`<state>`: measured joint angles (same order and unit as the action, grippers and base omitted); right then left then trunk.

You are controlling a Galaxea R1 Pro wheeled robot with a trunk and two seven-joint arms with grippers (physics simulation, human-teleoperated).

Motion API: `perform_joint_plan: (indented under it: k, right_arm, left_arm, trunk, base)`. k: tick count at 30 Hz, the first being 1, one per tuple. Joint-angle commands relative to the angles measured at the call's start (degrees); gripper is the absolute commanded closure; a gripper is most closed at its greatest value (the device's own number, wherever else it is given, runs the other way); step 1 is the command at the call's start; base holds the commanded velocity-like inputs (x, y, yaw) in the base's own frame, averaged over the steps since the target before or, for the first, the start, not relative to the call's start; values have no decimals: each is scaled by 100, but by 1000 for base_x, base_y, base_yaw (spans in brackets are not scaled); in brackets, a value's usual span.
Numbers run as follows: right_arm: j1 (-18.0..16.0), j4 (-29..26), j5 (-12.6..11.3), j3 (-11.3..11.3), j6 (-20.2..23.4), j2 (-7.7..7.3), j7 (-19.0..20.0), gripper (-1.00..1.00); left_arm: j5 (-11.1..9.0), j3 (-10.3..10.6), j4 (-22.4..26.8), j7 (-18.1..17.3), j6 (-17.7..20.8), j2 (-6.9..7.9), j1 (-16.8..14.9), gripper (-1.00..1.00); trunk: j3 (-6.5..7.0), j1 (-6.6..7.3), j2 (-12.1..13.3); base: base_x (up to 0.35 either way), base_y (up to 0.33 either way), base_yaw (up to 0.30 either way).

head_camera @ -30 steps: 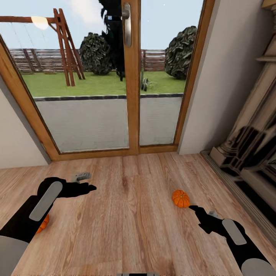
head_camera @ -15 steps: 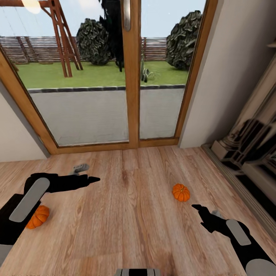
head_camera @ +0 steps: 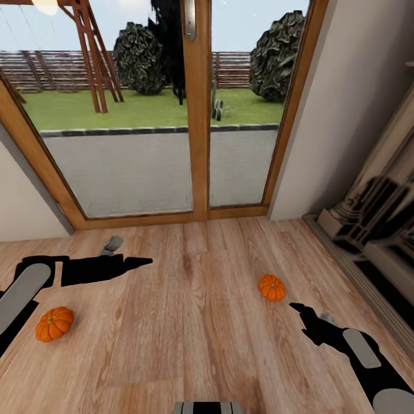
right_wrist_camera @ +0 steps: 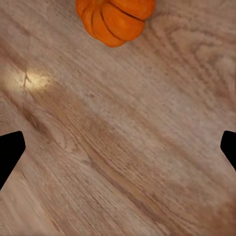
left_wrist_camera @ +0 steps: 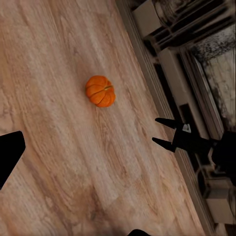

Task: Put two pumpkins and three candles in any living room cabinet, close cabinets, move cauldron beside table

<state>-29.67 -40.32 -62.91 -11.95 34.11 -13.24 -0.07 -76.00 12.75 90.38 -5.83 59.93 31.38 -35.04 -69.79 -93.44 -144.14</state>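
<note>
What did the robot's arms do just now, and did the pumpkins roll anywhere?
The left arm swung outward toward its own side, so the left gripper no longer covers the left pumpkin, which now lies in plain sight on the wooden floor. The view also tipped a little. The right gripper hardly moved, open just short of the right pumpkin. Neither pumpkin rolled or got picked up.

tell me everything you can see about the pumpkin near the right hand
The pumpkin is small, bright orange and flattened-round, with deep ribbed segments and a short dark stem on top. It sits upright on the wooden plank floor, casting a small shadow, with nothing touching it. The right hand hovers just short of it, open, fingers pointing toward it. The right wrist view shows its glossy ribs ahead of the fingertips; the left wrist view shows it alone on the boards.
</note>
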Motion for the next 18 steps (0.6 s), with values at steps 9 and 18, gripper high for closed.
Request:
perform_joint_plan:
  k: [9, 18]
  right_arm:
    - [16, -10, 8, -23, 26, -2, 249, -100]
    - [20, -6, 12, -31, 25, -3, 236, -100]
  left_arm:
    - [51, 1, 6, -145, 7, 7, -3, -100]
    - [51, 1, 1, -154, 7, 2, -3, -100]
  trunk:
    - [-5, 0, -2]
    - [-5, 0, -2]
  base:
    - [173, 0, 0]
    - [154, 0, 0]
